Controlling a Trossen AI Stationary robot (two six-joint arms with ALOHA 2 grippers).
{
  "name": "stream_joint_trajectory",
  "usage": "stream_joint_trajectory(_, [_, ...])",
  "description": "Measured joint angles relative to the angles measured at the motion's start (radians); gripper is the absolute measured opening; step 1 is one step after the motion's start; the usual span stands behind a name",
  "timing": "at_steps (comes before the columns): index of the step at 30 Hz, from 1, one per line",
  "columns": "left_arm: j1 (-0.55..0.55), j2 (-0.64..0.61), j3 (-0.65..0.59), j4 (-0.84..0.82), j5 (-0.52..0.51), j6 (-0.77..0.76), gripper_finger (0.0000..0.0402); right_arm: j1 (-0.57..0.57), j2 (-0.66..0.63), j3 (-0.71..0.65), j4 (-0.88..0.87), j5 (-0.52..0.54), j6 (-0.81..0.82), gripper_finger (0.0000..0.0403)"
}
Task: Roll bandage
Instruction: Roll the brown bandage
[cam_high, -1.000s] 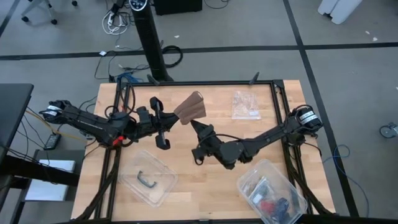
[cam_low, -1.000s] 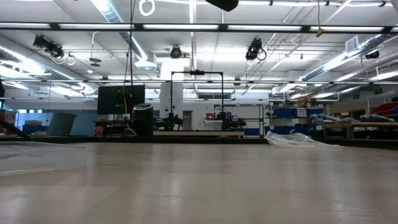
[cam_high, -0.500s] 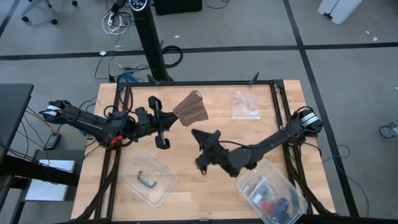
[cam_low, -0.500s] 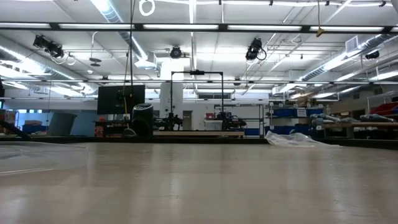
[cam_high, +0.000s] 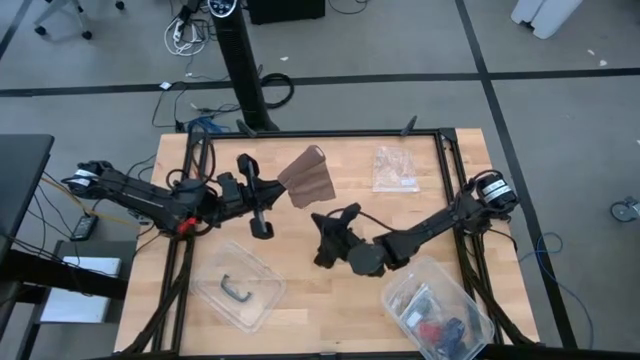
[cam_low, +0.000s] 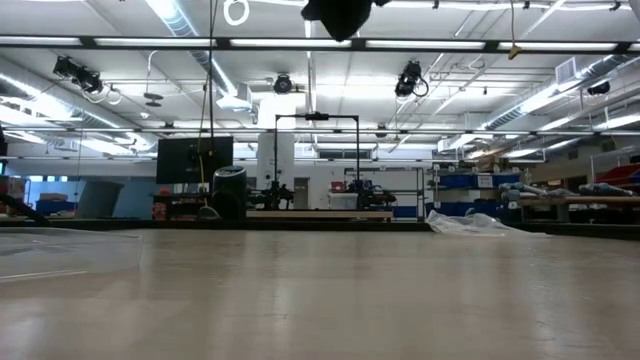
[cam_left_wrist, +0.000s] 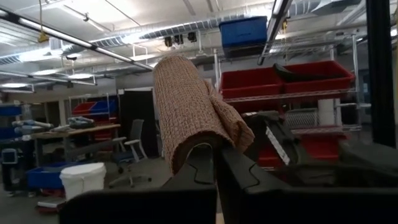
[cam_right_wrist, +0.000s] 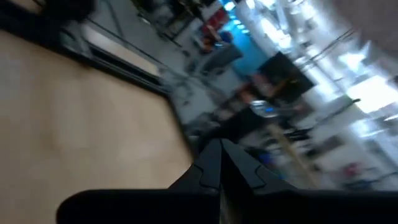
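Wooden table (cam_high: 330, 300) | left gripper (cam_high: 268, 192) clamps bandage (cam_high: 308, 176) end, strip draping beyond fingertips | right gripper (cam_high: 322, 222) clenched empty, just beside bandage | soft, light, floppy: grip the free edge

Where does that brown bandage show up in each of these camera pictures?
High view: the bandage sits near the table's far middle, at the left gripper.
Low view: not in it.
Left wrist view: it stands upright in the centre, clamped by the shut fingers.
Right wrist view: a blurred part of it shows in the top right corner.
Shared landmark: the left gripper.
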Motion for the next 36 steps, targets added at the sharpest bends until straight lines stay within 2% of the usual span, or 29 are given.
stream_joint_trajectory(7, [0.000,-0.003,0.001,-0.045,-0.016,0.004,0.0001,-0.008,-0.021,-0.027,-0.196,-0.312,0.570,0.0001])
stream_joint_trajectory(10, [0.000,-0.003,0.001,-0.073,-0.026,-0.012,0.0001,-0.027,-0.031,-0.042,-0.207,-0.465,0.764,0.0001])
stream_joint_trajectory(16, [0.000,-0.024,0.000,-0.104,-0.052,-0.045,0.0001,-0.041,-0.032,-0.045,-0.198,-0.699,0.957,0.0001])
stream_joint_trajectory(20, [0.003,-0.063,0.000,-0.102,-0.052,-0.057,0.0001,-0.051,-0.032,-0.045,-0.168,-0.861,1.021,0.0001])
stream_joint_trajectory(23, [0.005,-0.088,0.000,-0.113,-0.043,-0.074,0.0001,-0.076,-0.032,-0.098,-0.031,-0.927,1.034,0.0000])
stream_joint_trajectory(26, [0.005,-0.101,0.000,-0.162,-0.039,-0.076,0.0001,-0.120,-0.032,-0.205,0.227,-1.003,1.061,0.0000])
stream_joint_trajectory(28, [0.005,-0.110,-0.004,-0.190,-0.039,-0.086,0.0001,-0.149,-0.032,-0.295,0.420,-1.009,1.080,0.0000])
stream_joint_trajectory(33, [0.005,-0.144,-0.075,-0.136,-0.038,-0.105,0.0001,-0.178,-0.032,-0.508,0.895,-0.874,1.029,0.0000])
stream_joint_trajectory(36, [0.005,-0.146,-0.144,-0.020,-0.040,-0.105,0.0001,-0.179,-0.032,-0.567,1.030,-0.821,1.005,0.0009])
